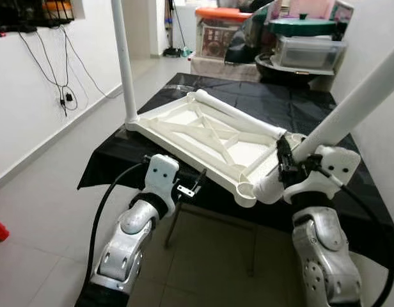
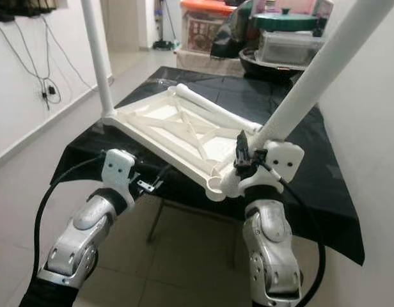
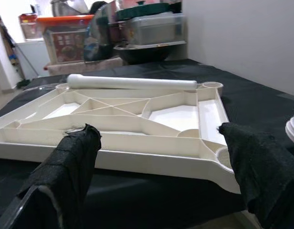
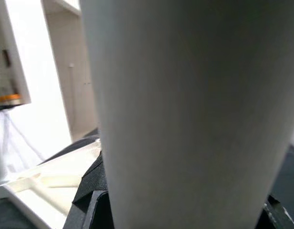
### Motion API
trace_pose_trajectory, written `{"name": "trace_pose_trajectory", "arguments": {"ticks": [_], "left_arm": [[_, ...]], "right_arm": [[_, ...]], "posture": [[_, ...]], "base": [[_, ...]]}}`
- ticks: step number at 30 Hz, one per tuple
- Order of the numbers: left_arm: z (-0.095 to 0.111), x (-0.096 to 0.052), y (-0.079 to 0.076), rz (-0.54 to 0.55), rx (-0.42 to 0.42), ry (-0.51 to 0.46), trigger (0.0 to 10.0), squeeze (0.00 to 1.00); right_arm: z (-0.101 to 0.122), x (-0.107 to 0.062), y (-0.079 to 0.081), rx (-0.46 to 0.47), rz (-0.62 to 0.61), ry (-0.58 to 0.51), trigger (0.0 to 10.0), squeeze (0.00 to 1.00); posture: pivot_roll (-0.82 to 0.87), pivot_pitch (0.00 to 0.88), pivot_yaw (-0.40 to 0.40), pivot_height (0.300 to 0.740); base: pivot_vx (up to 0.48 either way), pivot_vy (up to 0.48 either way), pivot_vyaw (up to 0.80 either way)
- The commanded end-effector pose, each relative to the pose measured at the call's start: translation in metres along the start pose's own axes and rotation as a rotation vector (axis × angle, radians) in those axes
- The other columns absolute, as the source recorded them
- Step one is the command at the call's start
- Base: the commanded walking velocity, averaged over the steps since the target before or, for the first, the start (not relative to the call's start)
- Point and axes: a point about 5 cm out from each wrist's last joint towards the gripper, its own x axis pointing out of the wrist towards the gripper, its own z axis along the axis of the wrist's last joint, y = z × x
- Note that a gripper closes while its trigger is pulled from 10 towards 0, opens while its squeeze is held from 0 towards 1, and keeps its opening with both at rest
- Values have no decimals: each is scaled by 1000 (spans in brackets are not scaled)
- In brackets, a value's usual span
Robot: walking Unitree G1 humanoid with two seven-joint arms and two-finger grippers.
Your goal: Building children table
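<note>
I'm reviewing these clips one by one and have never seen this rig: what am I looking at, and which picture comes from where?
A humanoid robot with two silver arms. Two pictures come from its head, looking down; the other two from its wrists. On a black-covered table lies a white tabletop, underside up, one leg already standing in a far corner, another leg lying loose on it. The right gripper holds a third leg at the near corner socket. The left gripper waits open before the tabletop's near edge.

Stacked storage boxes (image 1: pixel 309 50), one with an orange lid (image 1: pixel 222 13), are seen beyond the black cloth (image 1: pixel 325 115). Cables (image 1: pixel 59 80) are hung on the white wall (image 1: pixel 24 115).
</note>
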Motion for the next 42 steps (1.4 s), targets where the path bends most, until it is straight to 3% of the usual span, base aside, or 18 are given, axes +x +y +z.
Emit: {"name": "trace_pose_trajectory", "arguments": {"ticks": [1, 22, 42], "left_arm": [[2, 0, 1, 3, 15, 1, 10000, 0], [4, 1, -2, -14, 23, -15, 10000, 0], [4, 0, -1, -11, 35, -13, 10000, 0]], "right_arm": [[2, 0, 4, 4, 10, -15, 10000, 0], [4, 2, 5, 1, 23, -23, 10000, 0], [9, 6, -1, -3, 14, -39, 10000, 0]], "posture": [[55, 0, -40, 740], [56, 0, -43, 740], [56, 0, -44, 740]], "base": [[0, 0, 0], [216, 0, 0], [0, 0, 0]]}}
